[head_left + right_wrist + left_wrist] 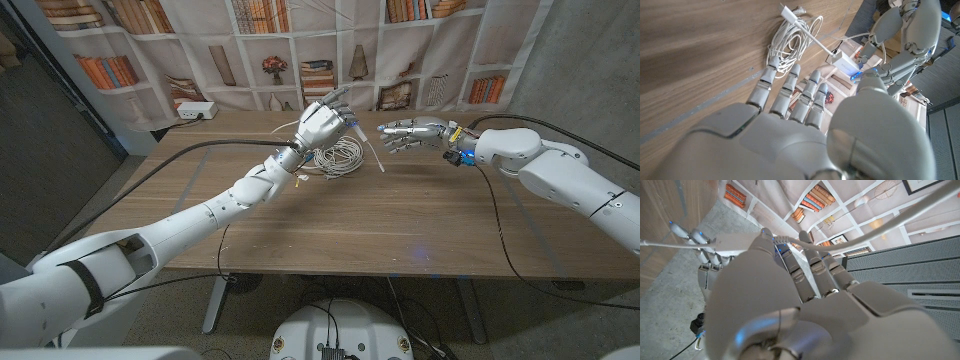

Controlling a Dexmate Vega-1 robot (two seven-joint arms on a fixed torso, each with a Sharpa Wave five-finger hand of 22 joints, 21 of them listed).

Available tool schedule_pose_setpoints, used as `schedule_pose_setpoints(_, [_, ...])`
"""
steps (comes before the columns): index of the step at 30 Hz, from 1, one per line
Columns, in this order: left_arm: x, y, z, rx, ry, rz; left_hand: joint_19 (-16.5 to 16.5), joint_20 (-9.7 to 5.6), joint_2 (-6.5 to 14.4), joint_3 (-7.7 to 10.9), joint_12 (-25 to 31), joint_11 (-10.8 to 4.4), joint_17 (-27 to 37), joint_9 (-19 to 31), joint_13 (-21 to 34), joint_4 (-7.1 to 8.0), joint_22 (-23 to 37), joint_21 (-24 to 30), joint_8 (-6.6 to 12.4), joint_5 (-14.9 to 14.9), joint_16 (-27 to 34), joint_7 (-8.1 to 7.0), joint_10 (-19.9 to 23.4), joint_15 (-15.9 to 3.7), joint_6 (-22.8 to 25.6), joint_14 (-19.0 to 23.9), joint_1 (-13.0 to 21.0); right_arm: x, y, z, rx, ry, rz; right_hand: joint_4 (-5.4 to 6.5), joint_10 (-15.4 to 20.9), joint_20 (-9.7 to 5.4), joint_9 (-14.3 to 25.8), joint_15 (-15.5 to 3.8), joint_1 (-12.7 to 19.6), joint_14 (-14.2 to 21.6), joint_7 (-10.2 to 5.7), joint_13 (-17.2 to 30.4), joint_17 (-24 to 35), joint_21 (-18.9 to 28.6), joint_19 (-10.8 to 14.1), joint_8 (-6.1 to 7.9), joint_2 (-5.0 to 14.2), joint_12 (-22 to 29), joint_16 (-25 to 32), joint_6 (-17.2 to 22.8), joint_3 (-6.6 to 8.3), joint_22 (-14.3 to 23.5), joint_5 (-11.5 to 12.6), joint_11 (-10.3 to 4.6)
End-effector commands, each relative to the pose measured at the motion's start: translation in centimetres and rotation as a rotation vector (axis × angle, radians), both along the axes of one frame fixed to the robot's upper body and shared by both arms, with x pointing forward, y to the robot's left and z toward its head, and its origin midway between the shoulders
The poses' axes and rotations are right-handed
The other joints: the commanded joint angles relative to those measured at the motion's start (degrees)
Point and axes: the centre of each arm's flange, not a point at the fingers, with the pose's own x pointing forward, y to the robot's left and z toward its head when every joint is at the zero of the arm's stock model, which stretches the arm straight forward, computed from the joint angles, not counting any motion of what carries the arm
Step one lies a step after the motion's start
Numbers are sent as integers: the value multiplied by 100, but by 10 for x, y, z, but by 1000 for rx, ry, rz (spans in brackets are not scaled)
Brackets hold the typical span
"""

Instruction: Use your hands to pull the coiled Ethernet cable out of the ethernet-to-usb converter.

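One loosely wound coil of white Ethernet cable (338, 156) lies on the brown wooden surface (400, 220), near its far middle. The small white ethernet-to-usb converter (844, 63) is seen in the right wrist view, raised off the surface and pinched in the fingers of the left robot hand (322, 124), with its short white lead and plug (790, 13) stretched over the coil. Whether the cable's plug is still seated in the converter cannot be told.

The cable is judged light and limp, so a pull on the coil would probably only unwind it; the stiff plug right at the converter's socket would be the better place to take hold, with the latch tab pressed. The converter is small and smooth, and could slip from a light pinch.

The right robot hand (410, 133) hovers just beside the left, fingers spread and holding nothing. A white power strip (195, 111) sits at the far left edge, well apart. Behind the surface hangs a curtain printed with bookshelves (300, 50). The left robot hand itself partly screens the converter from the right.
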Motion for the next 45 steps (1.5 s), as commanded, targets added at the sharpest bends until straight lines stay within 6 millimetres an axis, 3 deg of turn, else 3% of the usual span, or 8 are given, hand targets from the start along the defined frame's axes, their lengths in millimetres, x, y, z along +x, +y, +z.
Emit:
schedule_pose_setpoints(1, [10,-7,0,-198,56,-151,85,-457,-26,285,48,-1,17,1358,39,191,8,-6,1778,-6,-1,293,73,-659,329,124,23,-9,11,3,25,29,59,18,-221,30,8,93,-121,-189,85,7,23,18,100,18,-73,31,26,-276,-92,-2,49,99])
schedule_pose_setpoints(6, [13,-15,-3,-286,96,-209,106,-448,-61,329,42,4,12,1290,66,159,7,-18,1767,-15,-11,341,95,-665,342,169,32,-31,17,15,49,-78,-22,30,-453,49,-8,263,-250,-410,225,-11,19,39,213,42,-254,36,17,-467,-244,-10,114,246])
schedule_pose_setpoints(11, [9,-26,-8,-353,121,-266,116,-449,-82,365,28,5,8,1262,88,143,8,-29,1775,-24,-25,353,102,-658,353,189,26,-82,30,31,58,-308,-223,62,-613,51,-15,365,-353,-580,299,-20,23,36,250,51,-321,33,13,-593,-332,-16,162,339])
schedule_pose_setpoints(15, [7,-29,-9,-431,148,-328,121,-449,-91,395,18,6,5,1229,103,130,9,-37,1778,-29,-34,362,111,-659,377,197,24,-102,38,42,40,-340,-269,125,-634,56,-16,401,-482,-646,371,-25,31,15,235,106,-319,65,32,-519,-393,-20,189,414])
schedule_pose_setpoints(18, [4,-32,-9,-488,170,-380,118,-446,-96,412,11,7,4,1206,110,122,9,-43,1769,-31,-38,352,113,-661,374,203,24,-105,37,45,44,-339,-277,216,-681,59,-16,468,-677,-740,468,-30,36,-42,116,110,-334,86,37,-563,-485,-26,203,475])
schedule_pose_setpoints(25, [2,-38,-13,-620,219,-494,118,-450,-107,461,-9,10,3,1161,132,103,11,-53,1762,-40,-49,370,115,-664,373,218,18,-114,23,53,62,-371,-306,252,-799,58,-22,542,-774,-874,519,-35,32,-81,11,97,-372,73,23,-650,-555,-30,220,555])
schedule_pose_setpoints(34, [3,-59,-14,-731,266,-611,127,-434,-115,514,-33,18,0,1085,155,86,14,-58,1737,-55,-67,407,105,-671,373,215,6,-128,11,61,-25,-384,-415,165,-879,57,-27,518,-555,-1012,542,-46,17,-104,-120,189,-230,99,39,-475,-470,-31,292,563])
schedule_pose_setpoints(45, [-3,-83,-4,-752,289,-680,111,-430,-133,568,-62,20,-3,1056,182,75,16,-71,1734,-75,-92,419,70,-670,357,200,-26,-123,17,66,-171,-356,-528,37,-697,57,-31,428,-299,-949,450,-59,-1,-93,-191,247,-160,195,85,-299,-399,-29,343,394])
